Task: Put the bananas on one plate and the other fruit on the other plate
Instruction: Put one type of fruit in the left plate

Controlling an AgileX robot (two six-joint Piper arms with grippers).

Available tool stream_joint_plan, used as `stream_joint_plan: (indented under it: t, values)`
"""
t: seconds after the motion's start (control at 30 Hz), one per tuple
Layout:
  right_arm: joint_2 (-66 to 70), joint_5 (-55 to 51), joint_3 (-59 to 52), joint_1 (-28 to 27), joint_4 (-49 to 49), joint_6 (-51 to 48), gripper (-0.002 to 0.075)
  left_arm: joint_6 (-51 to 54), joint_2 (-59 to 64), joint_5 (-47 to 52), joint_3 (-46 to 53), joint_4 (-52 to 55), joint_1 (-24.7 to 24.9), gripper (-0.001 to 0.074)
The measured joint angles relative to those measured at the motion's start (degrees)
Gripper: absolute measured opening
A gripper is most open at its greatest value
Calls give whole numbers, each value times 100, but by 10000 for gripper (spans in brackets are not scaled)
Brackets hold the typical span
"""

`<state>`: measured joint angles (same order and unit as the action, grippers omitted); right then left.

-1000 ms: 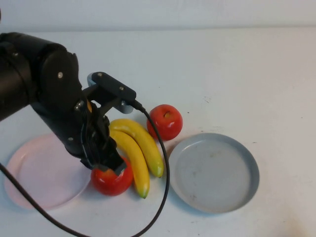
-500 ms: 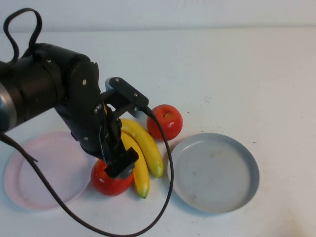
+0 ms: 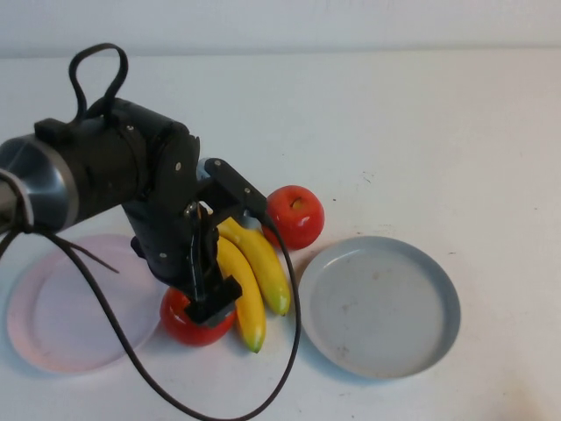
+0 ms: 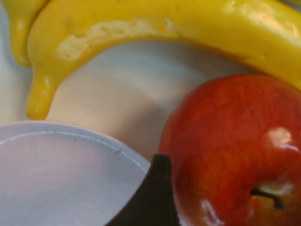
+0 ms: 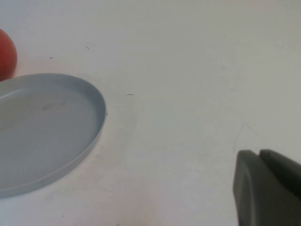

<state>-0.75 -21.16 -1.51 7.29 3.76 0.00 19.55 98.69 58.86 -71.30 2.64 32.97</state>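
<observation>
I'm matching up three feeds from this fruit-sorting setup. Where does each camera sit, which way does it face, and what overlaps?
High: raised on the robot's side, angled down at the table; left arm and open left pincer over the near apple.
Left wrist: on that arm, close on the near apple, bananas, pink plate; one dark fingertip shows.
Right wrist: low, facing the grey plate; shut right pincer at the edge.
Shared: high and right wrist both show the grey plate.

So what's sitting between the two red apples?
The bananas lie between the near apple and the far apple, as the high view shows. The left gripper hangs open over the near apple; the right gripper is shut.
</observation>
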Motion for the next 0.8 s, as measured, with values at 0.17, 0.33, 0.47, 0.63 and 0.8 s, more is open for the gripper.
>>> stream_joint_plan:
  t: [0.17, 0.33, 0.47, 0.63, 0.8]
  values:
    - [0, 0, 0, 0, 0, 0, -17, 0, 165, -79, -10, 0, 0, 668]
    - [0, 0, 0, 0, 0, 0, -17, 0, 205, -83, -46, 10, 0, 669]
    - [0, 0, 0, 0, 0, 0, -17, -165, 205, -83, -46, 10, 0, 668]
    - [0, 0, 0, 0, 0, 0, -17, -405, 205, -83, -46, 10, 0, 637]
    - [0, 0, 0, 0, 0, 0, -17, -661, 205, -83, -46, 10, 0, 588]
